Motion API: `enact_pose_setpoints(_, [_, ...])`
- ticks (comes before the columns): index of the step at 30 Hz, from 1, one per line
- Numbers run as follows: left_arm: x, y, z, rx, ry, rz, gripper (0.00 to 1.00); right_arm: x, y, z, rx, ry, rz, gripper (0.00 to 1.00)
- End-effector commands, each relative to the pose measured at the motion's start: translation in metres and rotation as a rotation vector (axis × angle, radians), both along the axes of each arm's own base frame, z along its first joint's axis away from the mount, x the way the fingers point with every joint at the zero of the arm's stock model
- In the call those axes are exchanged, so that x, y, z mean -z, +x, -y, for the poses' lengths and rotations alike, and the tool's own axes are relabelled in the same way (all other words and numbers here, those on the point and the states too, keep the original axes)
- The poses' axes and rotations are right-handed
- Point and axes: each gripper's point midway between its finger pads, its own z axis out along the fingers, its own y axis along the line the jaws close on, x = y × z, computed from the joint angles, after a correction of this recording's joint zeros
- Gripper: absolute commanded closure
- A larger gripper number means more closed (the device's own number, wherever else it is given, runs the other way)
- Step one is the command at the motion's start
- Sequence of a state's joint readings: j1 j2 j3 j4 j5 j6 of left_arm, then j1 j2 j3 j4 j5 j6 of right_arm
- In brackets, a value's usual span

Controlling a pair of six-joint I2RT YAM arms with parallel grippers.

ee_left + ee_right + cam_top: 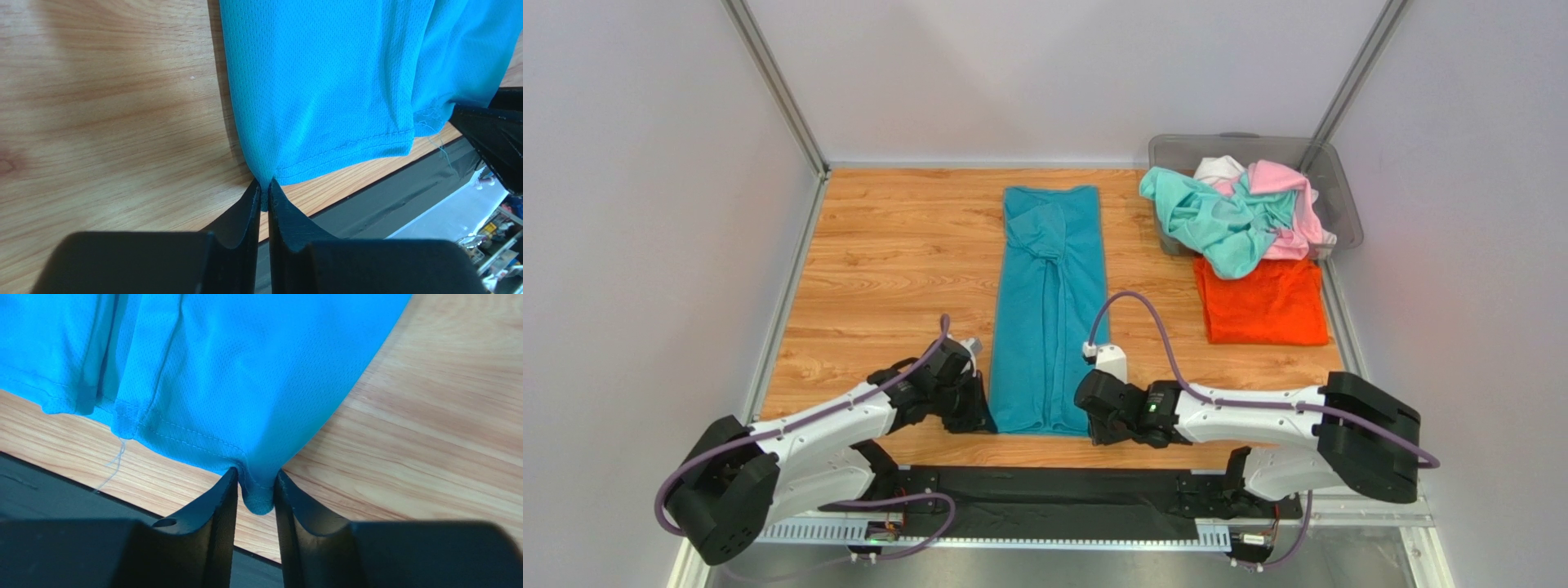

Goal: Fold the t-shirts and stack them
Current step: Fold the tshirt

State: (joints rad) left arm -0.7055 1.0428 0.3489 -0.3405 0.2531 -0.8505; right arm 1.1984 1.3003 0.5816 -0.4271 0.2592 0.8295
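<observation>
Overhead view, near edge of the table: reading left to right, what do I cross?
Left hand → teal-blue t-shirt → right hand → orange t-shirt, farther back toward the right edge.

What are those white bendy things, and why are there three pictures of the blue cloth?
They are two robot arms, each ending in a two-finger gripper. One picture looks down from above; the other two come from small cameras on the wrists. On the wooden table lies a long teal-blue t-shirt. The left gripper pinches one near corner of its hem, and the right gripper has the other corner between its fingers. An orange t-shirt lies folded to the right. Mint-green, pink and white t-shirts are heaped in a grey bin.
</observation>
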Motion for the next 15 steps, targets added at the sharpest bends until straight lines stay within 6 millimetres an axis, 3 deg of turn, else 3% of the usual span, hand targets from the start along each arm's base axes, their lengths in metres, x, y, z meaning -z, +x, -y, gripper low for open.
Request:
enact_pose_setpoints(1, [0.012, -0.016, -0.015, -0.017, 0.060, -0.062, 0.88, 0.007, -0.011, -0.007, -0.037, 0.007, -0.072, 0.76])
enact_pose_setpoints(2, [0.011, -0.018, -0.015, -0.024, 0.051, -0.066, 0.90, 0.007, -0.018, -0.009, -0.068, 0.015, -0.104, 0.85])
enact_pose_setpoints(4, [0.012, -0.026, -0.020, -0.034, 0.054, -0.095, 0.91, 0.007, -0.027, -0.009, -0.087, 0.026, -0.127, 0.90])
enact_pose_setpoints(12, [-0.002, -0.054, -0.023, -0.037, -0.066, -0.102, 0.97, -0.010, -0.071, -0.019, -0.176, 0.096, -0.183, 0.93])
enact_pose_setpoints(15, [-0.018, -0.054, -0.017, -0.025, -0.141, -0.057, 0.97, -0.018, -0.066, -0.019, -0.158, 0.082, -0.150, 0.92])
